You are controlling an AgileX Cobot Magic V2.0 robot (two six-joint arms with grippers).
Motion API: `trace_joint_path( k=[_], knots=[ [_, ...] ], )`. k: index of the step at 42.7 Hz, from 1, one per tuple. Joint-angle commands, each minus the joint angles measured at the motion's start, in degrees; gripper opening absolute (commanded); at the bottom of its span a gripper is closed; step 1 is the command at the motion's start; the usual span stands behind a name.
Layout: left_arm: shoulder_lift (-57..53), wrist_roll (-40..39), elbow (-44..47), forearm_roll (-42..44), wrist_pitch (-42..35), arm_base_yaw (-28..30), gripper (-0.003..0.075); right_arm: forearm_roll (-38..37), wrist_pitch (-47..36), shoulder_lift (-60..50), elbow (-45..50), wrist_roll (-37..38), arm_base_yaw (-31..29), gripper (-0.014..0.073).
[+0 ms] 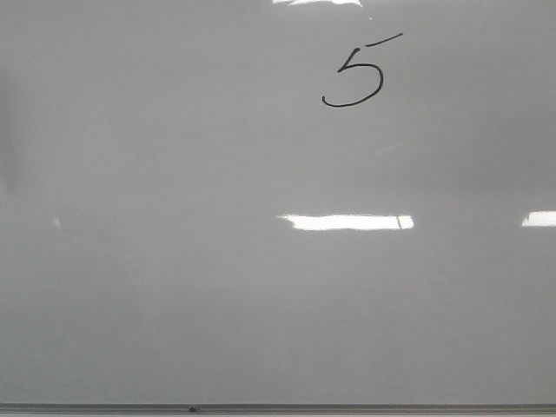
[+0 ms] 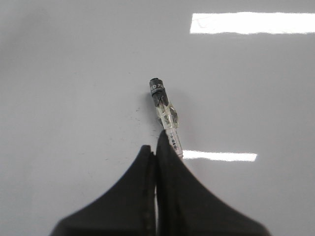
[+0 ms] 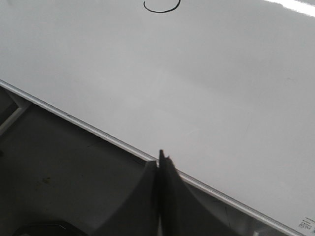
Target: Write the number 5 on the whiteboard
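The number 5 (image 1: 354, 76), a thin black hand-drawn digit, sits at the upper right of the whiteboard (image 1: 217, 261) in the front view. No gripper shows in that view. In the left wrist view my left gripper (image 2: 155, 147) is shut and empty, above a marker (image 2: 165, 108) with a clear barrel and a black tip, which points out over the bare board (image 2: 74, 98). In the right wrist view my right gripper (image 3: 162, 157) is shut and empty, over the board's metal frame edge (image 3: 98, 130). The bottom curve of the 5 (image 3: 162, 10) shows far ahead of it.
The board's grey frame (image 1: 278, 407) runs along the near edge. A dark surface (image 3: 59, 172) lies outside the frame beneath the right gripper. Bright light reflections (image 1: 346, 221) lie on the board. A small printed label (image 3: 307, 225) sits at the board's corner.
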Motion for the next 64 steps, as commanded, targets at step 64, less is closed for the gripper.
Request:
trace_joint_path(
  k=[64],
  knots=[
    [-0.80, -0.37, 0.33, -0.59, -4.56, -0.07, -0.0020, -1.34, -65.08, -28.84, 51.91, -1.06, -20.12, -0.0074]
  ],
)
